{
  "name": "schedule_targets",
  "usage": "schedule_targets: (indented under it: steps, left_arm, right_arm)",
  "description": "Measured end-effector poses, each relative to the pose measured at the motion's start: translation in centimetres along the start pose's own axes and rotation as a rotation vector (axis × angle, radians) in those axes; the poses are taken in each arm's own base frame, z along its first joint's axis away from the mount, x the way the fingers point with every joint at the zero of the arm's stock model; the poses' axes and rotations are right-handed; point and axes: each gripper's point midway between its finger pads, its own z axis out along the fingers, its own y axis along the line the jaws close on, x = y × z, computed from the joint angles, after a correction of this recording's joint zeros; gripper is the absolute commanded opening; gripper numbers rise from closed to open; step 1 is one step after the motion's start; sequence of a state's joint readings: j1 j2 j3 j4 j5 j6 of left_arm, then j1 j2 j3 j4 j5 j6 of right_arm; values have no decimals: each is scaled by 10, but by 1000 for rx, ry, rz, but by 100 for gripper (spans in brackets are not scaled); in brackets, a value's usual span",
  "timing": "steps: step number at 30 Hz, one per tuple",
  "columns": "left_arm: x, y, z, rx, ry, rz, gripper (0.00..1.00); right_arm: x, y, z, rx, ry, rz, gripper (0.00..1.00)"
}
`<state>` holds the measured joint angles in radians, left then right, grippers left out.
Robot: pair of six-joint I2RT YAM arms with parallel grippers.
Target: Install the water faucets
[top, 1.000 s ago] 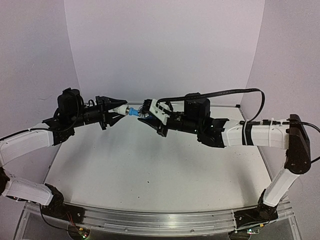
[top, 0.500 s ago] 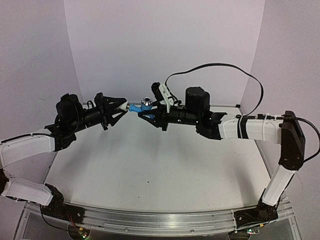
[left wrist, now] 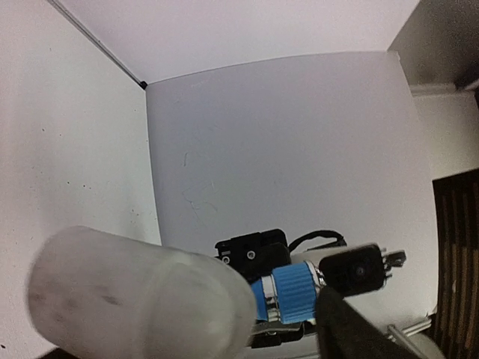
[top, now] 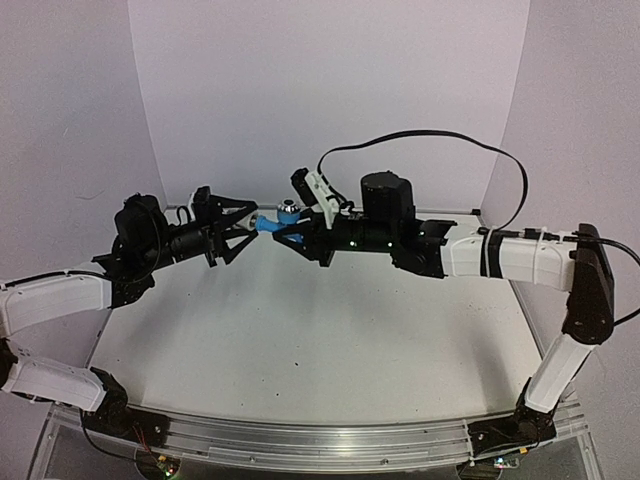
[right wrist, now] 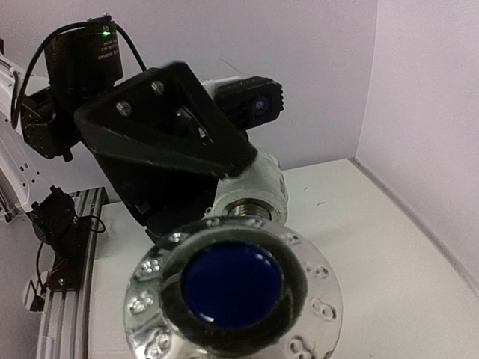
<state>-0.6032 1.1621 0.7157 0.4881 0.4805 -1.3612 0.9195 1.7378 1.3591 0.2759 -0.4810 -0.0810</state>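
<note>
Your right gripper (top: 291, 228) is clamped on the blue tap (top: 268, 224), held in the air above the table's (top: 300, 340) far side. Above that same side, your left gripper (top: 246, 220) has its jaws apart, flanking the white fitting (right wrist: 262, 181) at the tap's end.

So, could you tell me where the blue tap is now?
Top view: the blue tap hangs mid-air near centre, gripped by the right fingers, facing the open left fingers.
</note>
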Motion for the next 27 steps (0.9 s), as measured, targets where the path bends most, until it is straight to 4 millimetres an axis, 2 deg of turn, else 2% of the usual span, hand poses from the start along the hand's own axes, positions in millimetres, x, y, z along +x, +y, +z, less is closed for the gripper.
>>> schedule_targets:
  steps: [4,7,9,11,13,16,20,23,27]
  left_arm:
    - [8,-2,-10,3,2,93,99]
    - [11,2,-20,-8,-7,169,98]
    - [13,8,-26,-32,-12,269,98]
    - [14,9,-26,-35,-11,281,99]
    - [14,11,-25,-46,-5,324,100]
    - [16,12,-20,-55,31,390,100]
    - [21,-5,-9,-10,105,458,99]
    - [31,-20,-9,48,167,505,98]
    - [46,-33,-11,116,259,541,88]
  right_arm:
    - [3,-9,-6,-26,5,198,0]
    - [-1,-31,-22,-49,-6,387,0]
    - [-6,-56,-42,-75,-23,574,0]
    - [-7,-58,-43,-81,-22,597,0]
    - [-10,-53,-46,-131,-20,671,0]
    - [-20,-32,-49,-257,-11,771,0]
    - [-31,-7,-53,-387,17,842,0]
    - [-35,3,-57,-450,38,879,0]
    - [-41,10,-61,-504,51,915,0]
